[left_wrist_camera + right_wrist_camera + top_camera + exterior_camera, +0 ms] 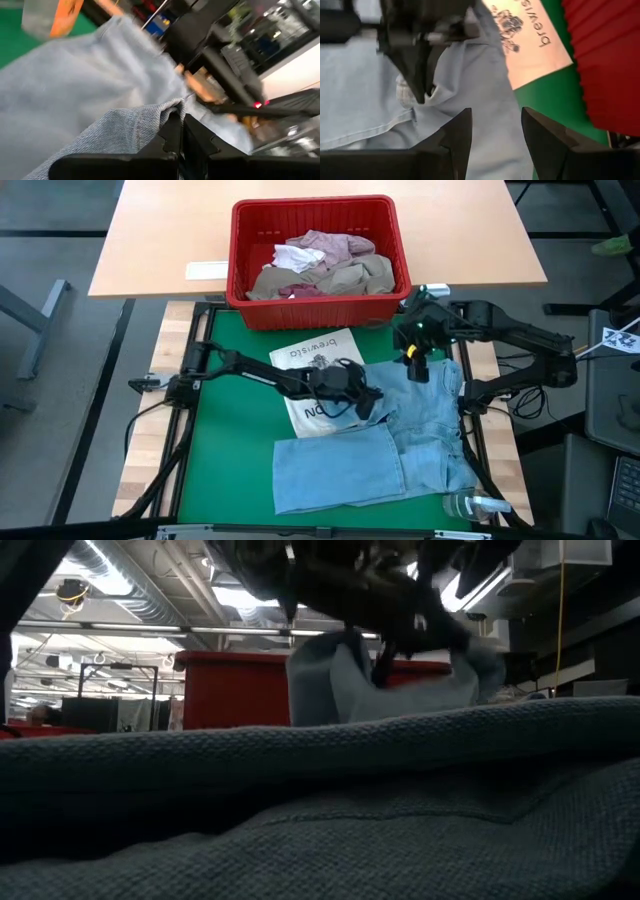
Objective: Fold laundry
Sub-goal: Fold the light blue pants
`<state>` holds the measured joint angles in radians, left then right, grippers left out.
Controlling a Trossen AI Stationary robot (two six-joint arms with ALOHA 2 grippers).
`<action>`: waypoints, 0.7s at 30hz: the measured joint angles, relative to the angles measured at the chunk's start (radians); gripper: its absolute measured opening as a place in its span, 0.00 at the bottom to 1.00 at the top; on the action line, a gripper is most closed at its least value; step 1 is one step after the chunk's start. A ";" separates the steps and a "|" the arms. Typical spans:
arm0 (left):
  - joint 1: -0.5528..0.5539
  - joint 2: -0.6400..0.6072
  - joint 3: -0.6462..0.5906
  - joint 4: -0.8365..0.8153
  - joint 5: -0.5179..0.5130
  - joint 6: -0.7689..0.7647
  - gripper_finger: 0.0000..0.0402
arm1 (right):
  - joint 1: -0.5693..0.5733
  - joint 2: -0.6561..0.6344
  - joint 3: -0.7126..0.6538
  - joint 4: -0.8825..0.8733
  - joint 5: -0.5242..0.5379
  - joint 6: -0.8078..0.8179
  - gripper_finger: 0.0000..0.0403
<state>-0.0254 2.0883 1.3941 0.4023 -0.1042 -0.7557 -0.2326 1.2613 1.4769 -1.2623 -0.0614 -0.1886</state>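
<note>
Left gripper [368,402] sits mid-frame in the high view, clenched on a fold of the jeans [400,445]; the left wrist view shows its dark fingers [172,132] pinching a raised denim edge. Right gripper [415,365] hovers above the jeans' upper edge, right of centre, jaws spread and holding nothing, as the right wrist view shows with its fingers [457,132] apart over blue cloth.

The jeans lie across the lower middle and right of the green mat [235,460], one leg folded out to the lower left. They partly cover a white printed sheet [315,360] lying on the mat at centre. Just above, at the top centre, a red basket [245,250] holds more crumpled laundry [325,265], close beside the right gripper. A clear bottle [470,505] rests at the lower right, against the jeans' hem. In the low view, denim fills the foreground and blocks most of the table.
</note>
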 joint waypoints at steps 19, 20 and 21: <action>0.038 0.045 0.000 0.056 -0.002 0.014 0.28 | -0.049 0.000 0.000 0.006 -0.032 -0.001 0.43; 0.044 0.045 0.000 0.065 0.022 0.033 0.30 | -0.049 0.000 0.000 0.004 -0.041 -0.001 0.43; 0.051 0.045 0.000 0.075 0.050 0.058 0.31 | -0.049 0.000 0.000 0.003 -0.055 -0.002 0.43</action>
<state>0.0261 2.1328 1.3941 0.4775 -0.0541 -0.6975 -0.2817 1.2617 1.4769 -1.2594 -0.1165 -0.1906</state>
